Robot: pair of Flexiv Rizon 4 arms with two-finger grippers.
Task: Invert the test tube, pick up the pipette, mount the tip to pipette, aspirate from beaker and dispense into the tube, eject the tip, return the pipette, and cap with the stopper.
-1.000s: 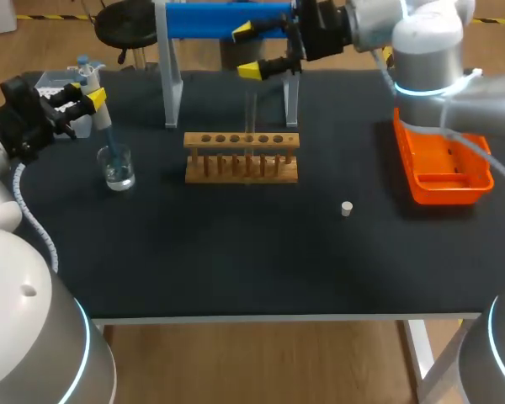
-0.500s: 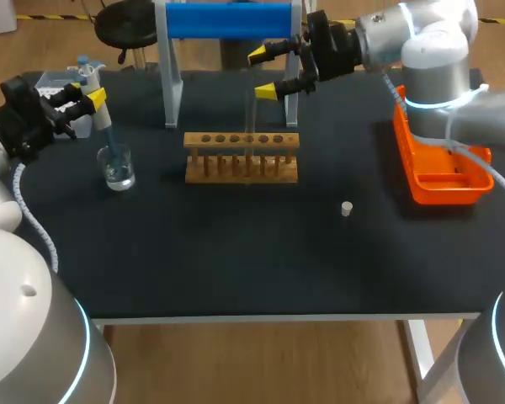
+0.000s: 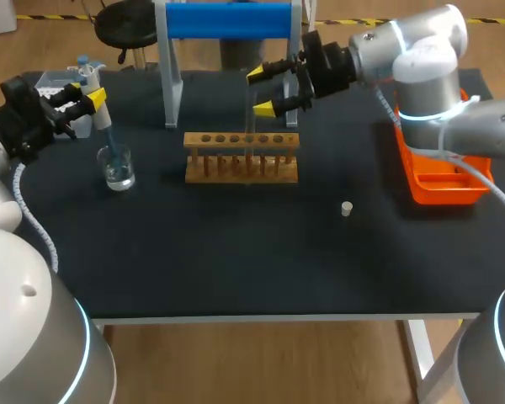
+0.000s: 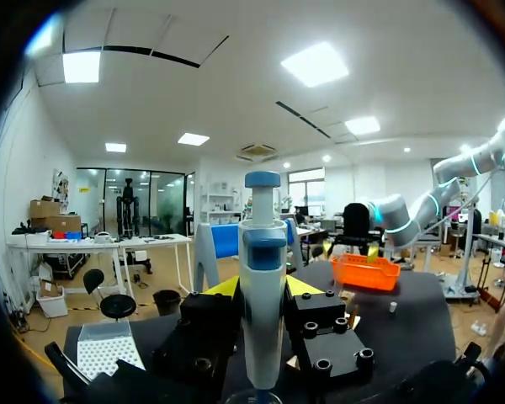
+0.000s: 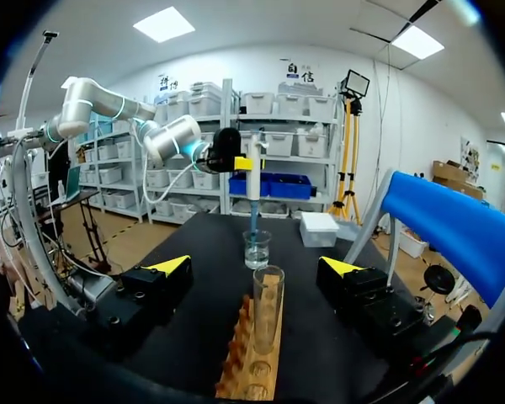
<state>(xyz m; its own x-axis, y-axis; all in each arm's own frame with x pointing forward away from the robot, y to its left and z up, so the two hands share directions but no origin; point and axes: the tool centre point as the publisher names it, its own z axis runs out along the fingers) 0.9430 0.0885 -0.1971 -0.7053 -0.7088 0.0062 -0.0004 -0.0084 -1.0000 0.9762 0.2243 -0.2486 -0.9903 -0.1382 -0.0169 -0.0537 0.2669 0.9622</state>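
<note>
trouble is most likely at the clear glass beaker (image 3: 117,168), near the left edge of the table. the left gripper (image 3: 93,97) is clamped on the white and blue pipette (image 3: 87,74), its yellow tips pressed to either side of the body, and the pipette's thin blue tip reaches down into the liquid. my guess is that this is the aspirating step. if the arm moves sideways before the tip is above the rim, it could knock the light beaker over or pull it along. too shallow a dip would draw air instead of liquid.

the right gripper (image 3: 263,91) has its jaws spread wide, one on each side of the clear glass test tube (image 5: 268,313) without touching it. the tube stands mouth up in the wooden rack (image 3: 241,160). closing off centre, or coming lower, could tilt the tube in its hole or bump the rack. that would shift the target for dispensing.

the matte black tabletop (image 3: 236,252) looks flat. behind the rack, a blue roller on a white frame (image 3: 227,20) limits the space at the back. a small white stopper (image 3: 346,209) lies alone to the right of the rack. the orange plastic tray (image 3: 429,195) sits near the right edge, and a white perforated box (image 4: 101,358) sits under the left wrist.
</note>
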